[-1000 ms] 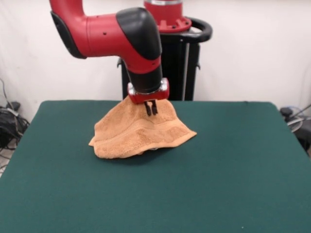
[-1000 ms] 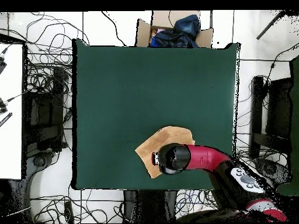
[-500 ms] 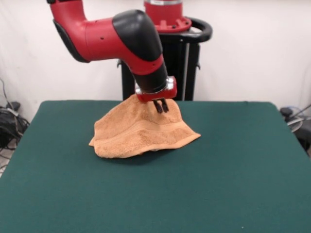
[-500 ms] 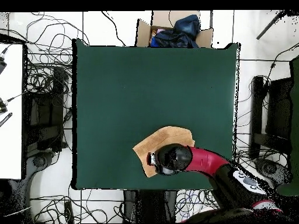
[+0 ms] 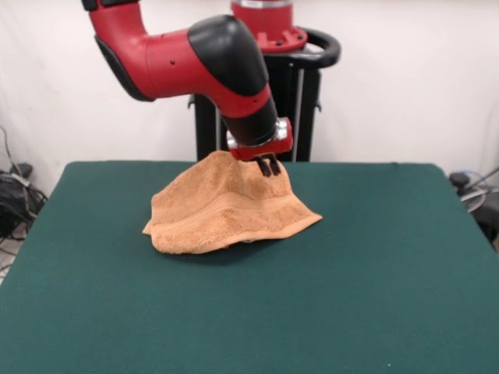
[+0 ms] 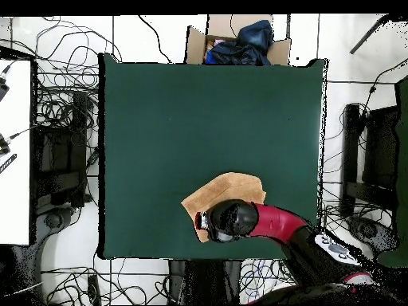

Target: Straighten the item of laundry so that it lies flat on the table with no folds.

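Note:
The item of laundry [image 5: 222,206], an orange-tan towel, sits on the green table [image 5: 351,273] in a folded heap, its far part pulled up into a peak. My gripper [image 5: 270,166] hangs at that peak's right side, its two black fingers close together and pinching the cloth. A smoother band runs across the towel's front fold. From overhead the towel [image 6: 231,190] shows near the table's [image 6: 175,119] bottom edge, partly under the arm's wrist [image 6: 227,221], which hides the fingers.
A cardboard box [image 6: 239,40] with dark cloth stands past the table's top edge in the overhead view. Cables cover the floor around the table. The black pedestal [image 5: 292,101] rises just behind the towel.
The gripper has moved to the right in the front view and risen a little, dragging the towel's peak and right corner with it. The towel's left front edge stayed put.

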### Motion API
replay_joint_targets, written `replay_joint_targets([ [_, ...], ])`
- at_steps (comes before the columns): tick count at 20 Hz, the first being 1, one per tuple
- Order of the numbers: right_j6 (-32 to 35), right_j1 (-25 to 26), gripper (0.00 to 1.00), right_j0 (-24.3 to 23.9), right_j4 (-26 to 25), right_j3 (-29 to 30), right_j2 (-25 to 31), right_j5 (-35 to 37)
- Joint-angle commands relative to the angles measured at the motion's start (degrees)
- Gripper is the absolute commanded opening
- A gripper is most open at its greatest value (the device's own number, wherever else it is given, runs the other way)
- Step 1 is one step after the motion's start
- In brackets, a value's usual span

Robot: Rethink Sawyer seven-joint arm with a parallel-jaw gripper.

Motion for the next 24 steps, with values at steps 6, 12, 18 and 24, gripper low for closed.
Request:
replay_joint_targets([
  [6, 5.2, 1.2, 0.00, -1.5, 1.8, 0.5, 8.8, -11.1],
  [12, 5.3, 2.4, 0.00, -2.0, 1.6, 0.5, 9.4, -13.1],
  [18, 5.3, 3.1, 0.00, -0.6, 0.6, 0.1, 6.1, -11.9],
  [24, 4.8, 3.3, 0.00, 3.4, -2.3, -3.2, 0.1, -9.3],
])
